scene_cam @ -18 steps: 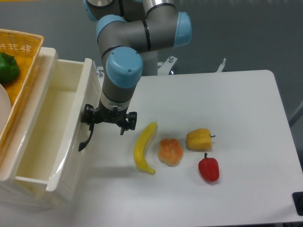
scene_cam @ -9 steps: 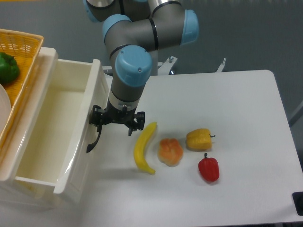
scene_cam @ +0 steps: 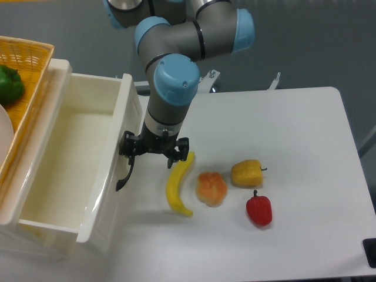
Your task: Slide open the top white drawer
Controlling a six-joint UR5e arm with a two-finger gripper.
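The top white drawer (scene_cam: 126, 120) stands pulled well out to the right, and its deep cream-white inside shows bare. Its black curved handle (scene_cam: 123, 178) hangs on the front wall. My gripper (scene_cam: 154, 155) points down right beside that front. The left finger (scene_cam: 127, 150) is at the upper end of the handle and the right finger (scene_cam: 181, 155) is out over the table. The jaws look spread apart, with nothing between them.
Close to the right finger lies a yellow banana (scene_cam: 178, 183). An orange fruit (scene_cam: 211, 188), a yellow pepper (scene_cam: 247, 173) and a red pepper (scene_cam: 259, 210) lie further right. A wicker basket (scene_cam: 29, 56) holding a green pepper (scene_cam: 10, 83) sits on the cabinet top.
The drawer front has slid further right, out of the cabinet. My gripper moved right and slightly down with it, staying at the handle and coming closer to the banana.
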